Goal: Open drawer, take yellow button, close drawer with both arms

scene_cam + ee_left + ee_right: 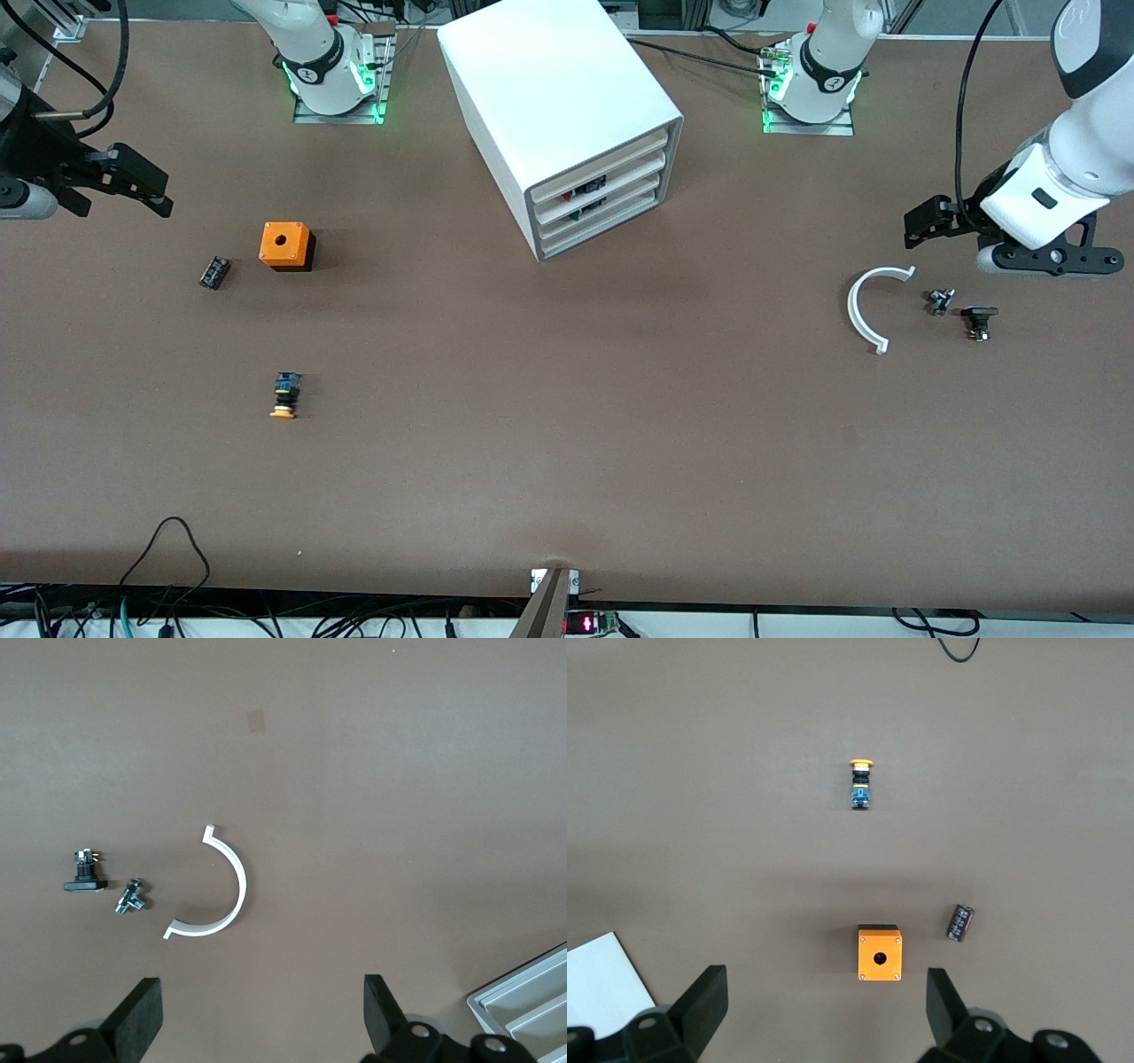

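Observation:
The white cabinet (567,89) stands between the two arm bases, its corner showing in both wrist views (532,997) (602,979). The drawer (631,149), uppermost of its stack, sits flush and closed. The button (285,395) (860,786), orange cap and black body with a blue band, lies on its side on the table toward the right arm's end, nearer the front camera than the orange cube. My right gripper (155,190) (824,983) hovers open and empty at that end. My left gripper (917,226) (261,992) hovers open and empty over the left arm's end.
An orange cube with a hole (285,245) (879,952) and a small black part (213,272) (960,923) lie near the right gripper. A white curved piece (864,310) (226,890) and two small metal parts (940,300) (978,321) lie under the left gripper.

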`<state>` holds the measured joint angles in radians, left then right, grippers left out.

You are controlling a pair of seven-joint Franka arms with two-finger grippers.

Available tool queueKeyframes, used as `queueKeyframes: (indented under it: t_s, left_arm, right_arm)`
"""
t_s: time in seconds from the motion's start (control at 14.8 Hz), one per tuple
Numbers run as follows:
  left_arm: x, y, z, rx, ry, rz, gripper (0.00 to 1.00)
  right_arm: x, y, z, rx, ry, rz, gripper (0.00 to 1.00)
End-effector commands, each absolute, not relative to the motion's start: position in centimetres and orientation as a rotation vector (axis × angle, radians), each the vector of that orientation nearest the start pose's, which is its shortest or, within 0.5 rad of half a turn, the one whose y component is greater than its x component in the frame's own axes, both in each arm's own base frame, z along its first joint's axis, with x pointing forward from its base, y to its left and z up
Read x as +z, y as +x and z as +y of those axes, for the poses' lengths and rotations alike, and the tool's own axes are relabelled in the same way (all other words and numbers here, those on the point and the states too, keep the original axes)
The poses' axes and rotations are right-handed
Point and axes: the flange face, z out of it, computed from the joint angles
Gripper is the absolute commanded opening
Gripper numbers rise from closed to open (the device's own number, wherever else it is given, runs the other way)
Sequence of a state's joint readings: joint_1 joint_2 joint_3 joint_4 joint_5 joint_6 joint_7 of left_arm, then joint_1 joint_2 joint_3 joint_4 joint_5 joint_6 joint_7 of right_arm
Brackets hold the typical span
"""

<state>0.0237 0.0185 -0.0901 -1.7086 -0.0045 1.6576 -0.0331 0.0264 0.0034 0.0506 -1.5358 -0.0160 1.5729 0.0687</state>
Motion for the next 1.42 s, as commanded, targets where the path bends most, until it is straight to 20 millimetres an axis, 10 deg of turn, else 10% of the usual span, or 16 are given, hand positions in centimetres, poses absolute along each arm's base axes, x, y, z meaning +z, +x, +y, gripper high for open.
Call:
queueKeyframes:
  t_s: [0.0,1.35]
  left_arm:
    - [56.4,55.9,-3.0,0.117,-3.161,0.117,1.0]
    - [57.4,55.0,-2.8,0.092,-3.148,0.126,1.0]
  right_arm:
    - [64.9,55.2,4.3,-0.079,-3.166,-0.018,0.99]
    - [65.2,55.3,4.4,-0.087,-3.154,0.003,0.99]
